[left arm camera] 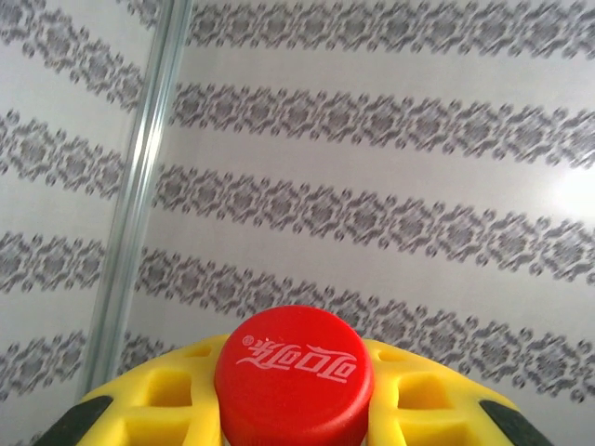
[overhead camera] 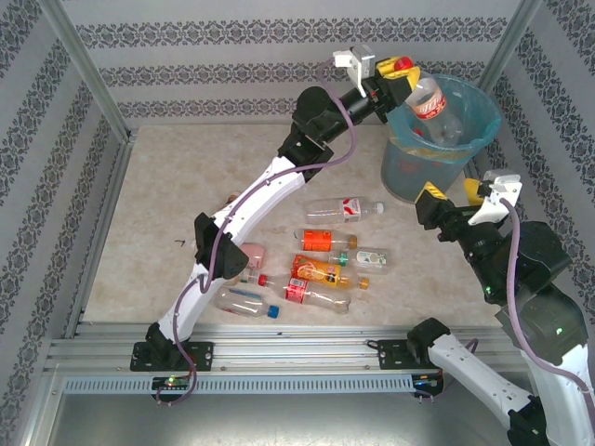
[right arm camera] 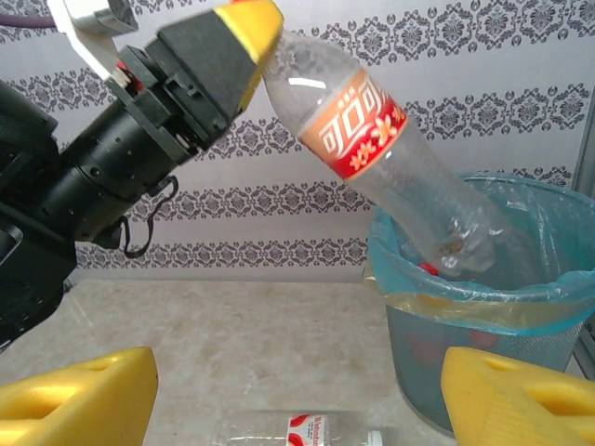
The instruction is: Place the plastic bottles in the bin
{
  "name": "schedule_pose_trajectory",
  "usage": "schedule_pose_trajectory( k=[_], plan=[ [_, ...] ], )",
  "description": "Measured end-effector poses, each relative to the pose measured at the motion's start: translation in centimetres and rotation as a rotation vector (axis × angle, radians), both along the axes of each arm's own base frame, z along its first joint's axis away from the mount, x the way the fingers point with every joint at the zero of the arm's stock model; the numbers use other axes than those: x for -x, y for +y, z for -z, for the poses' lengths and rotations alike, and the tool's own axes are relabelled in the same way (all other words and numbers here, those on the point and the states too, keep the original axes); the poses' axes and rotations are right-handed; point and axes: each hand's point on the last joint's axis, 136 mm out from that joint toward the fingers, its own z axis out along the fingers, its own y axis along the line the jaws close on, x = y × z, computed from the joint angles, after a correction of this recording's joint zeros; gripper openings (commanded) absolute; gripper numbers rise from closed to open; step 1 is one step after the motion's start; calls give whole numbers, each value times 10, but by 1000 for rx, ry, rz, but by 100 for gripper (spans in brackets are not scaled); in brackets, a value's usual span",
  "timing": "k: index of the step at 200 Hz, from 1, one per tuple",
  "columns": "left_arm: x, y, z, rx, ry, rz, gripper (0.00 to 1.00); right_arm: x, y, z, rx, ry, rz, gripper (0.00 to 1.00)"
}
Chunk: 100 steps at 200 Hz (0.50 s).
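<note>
Left claw (overhead camera: 395,76) is gripping bottle (overhead camera: 429,102) over bin (overhead camera: 483,130), upper right.
Right wrist view is showing its base seemingly inside; right claw (right arm camera: 297,395) is gaping, empty.

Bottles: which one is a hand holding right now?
The red-capped, red-labelled bottle, gripped at its neck by the left hand and slanting base-first into the bin. The loose bottles lie on their sides on the table.

Glossy clear plastic bottle (right arm camera: 409,177), crinkled translucent bag (right arm camera: 521,311)
</note>
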Motion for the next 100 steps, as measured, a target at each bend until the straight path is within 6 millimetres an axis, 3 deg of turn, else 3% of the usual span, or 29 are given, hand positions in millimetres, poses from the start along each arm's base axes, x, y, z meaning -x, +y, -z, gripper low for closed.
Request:
schedule_pose_trajectory(
  k=[30,54,70,100],
  plan=[
    [1,15,-16,110,-65,-62,0,3,0,-1,-4,-8,-11,79],
    [-11,23,-15,194,-112,-148,0,8,-2,-4,-10,-20,-14,79],
    [-25,20,1,205,-114,-205,0,10,-3,-5,-9,-29,-14,79],
    [-51,0,47,119,-65,-272,0,12,-4,-4,3,-27,-14,78]
  ],
)
